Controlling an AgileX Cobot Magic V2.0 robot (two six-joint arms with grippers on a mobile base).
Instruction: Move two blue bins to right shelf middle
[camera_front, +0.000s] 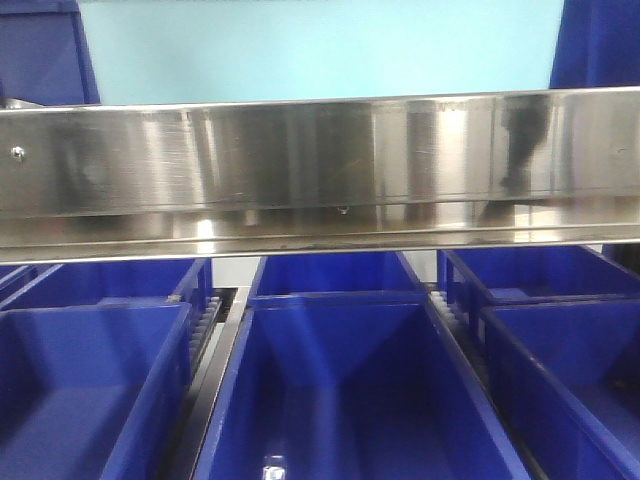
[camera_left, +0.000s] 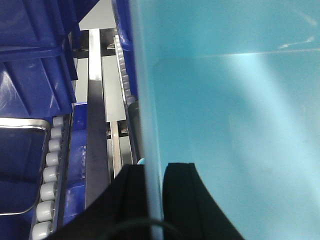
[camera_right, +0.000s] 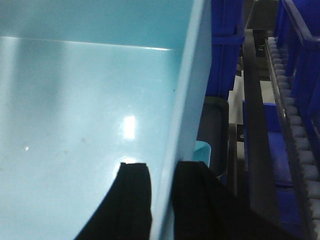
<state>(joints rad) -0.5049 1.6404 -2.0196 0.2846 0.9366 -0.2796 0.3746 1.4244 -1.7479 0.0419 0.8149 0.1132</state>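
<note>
the left gripper (camera_left: 154, 167) is clamping the left wall of the pale blue bin (camera_left: 235, 125), 1 finger inside and 1 outside; the right gripper (camera_right: 160, 167) is pinching the right wall likewise. the bin is showing above the steel shelf rail (camera_front: 320, 170), with dark blue bins (camera_front: 350, 390) lying below.

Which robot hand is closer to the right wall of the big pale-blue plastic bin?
Right. The right gripper pinches that wall of the pale-blue rectangular plastic bin, one of its fingers inside, one outside. The left gripper pinches the opposite wall.
</note>
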